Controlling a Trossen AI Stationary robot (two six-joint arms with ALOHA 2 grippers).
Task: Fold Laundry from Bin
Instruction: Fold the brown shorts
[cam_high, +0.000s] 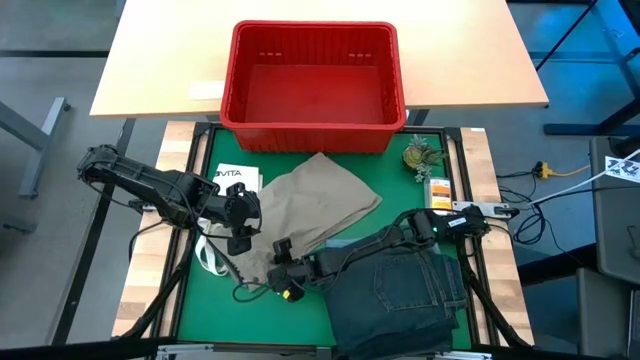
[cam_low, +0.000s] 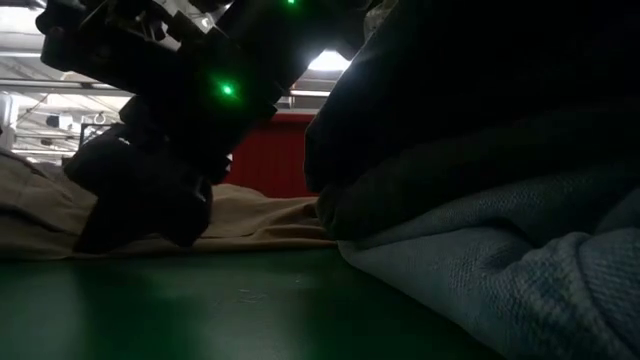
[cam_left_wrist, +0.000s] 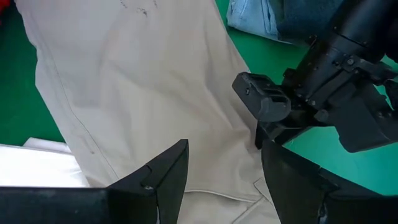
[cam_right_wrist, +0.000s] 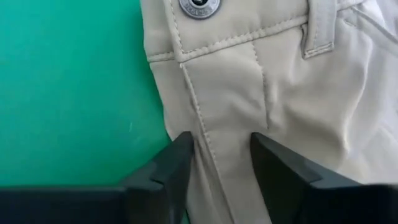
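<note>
Diagonally spread: khaki-beige cotton trousers (cam_high: 315, 205) on green tabletop (cam_high: 190, 300), before red slotted plastic bin (cam_high: 313, 85).
Waistband nearest, legs binward; right gripper (cam_right_wrist: 219, 163) jaws straddling fly seam, left gripper (cam_left_wrist: 224, 168) jaws open above.

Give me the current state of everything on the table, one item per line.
red bin: upright, empty
khaki trousers: spread on the mat, folded in half lengthwise
jeans: folded under the right arm
left gripper: open over the trousers
right gripper: fingers astride the trousers' fly seam, not yet clamped

Two black jointed arms (cam_high: 150, 185), green indicator lights (cam_low: 227, 90).
</note>
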